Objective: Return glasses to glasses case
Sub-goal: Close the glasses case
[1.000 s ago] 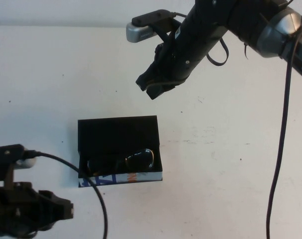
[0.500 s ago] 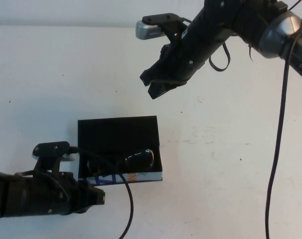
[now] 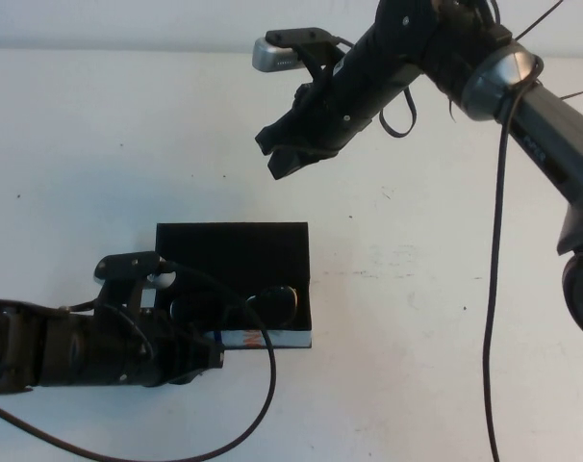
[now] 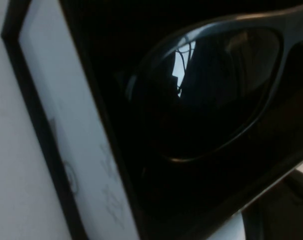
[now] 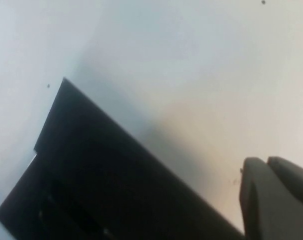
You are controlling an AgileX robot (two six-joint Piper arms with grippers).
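The black glasses case (image 3: pixel 236 252) lies open in the middle of the table, its lid upright behind it and its patterned front edge toward me. The dark glasses (image 3: pixel 272 302) lie inside it. My left gripper (image 3: pixel 205 358) is low at the case's front left corner. The left wrist view looks very closely at one lens of the glasses (image 4: pixel 216 90) and the case's pale left end wall (image 4: pixel 66 130). My right gripper (image 3: pixel 282 159) hangs empty and shut above the table behind the case. The right wrist view shows its fingertips (image 5: pixel 256 175) together and the case (image 5: pixel 106 175) below.
The white table (image 3: pixel 445 318) spreads around the case. A black cable (image 3: pixel 258 395) loops from my left arm across the case's front. The right arm's cable (image 3: pixel 494 289) hangs down on the right.
My left arm has moved right, from the lower left corner up to the case's front edge. My right gripper has drifted slightly left behind the case. The glasses stay in the case.
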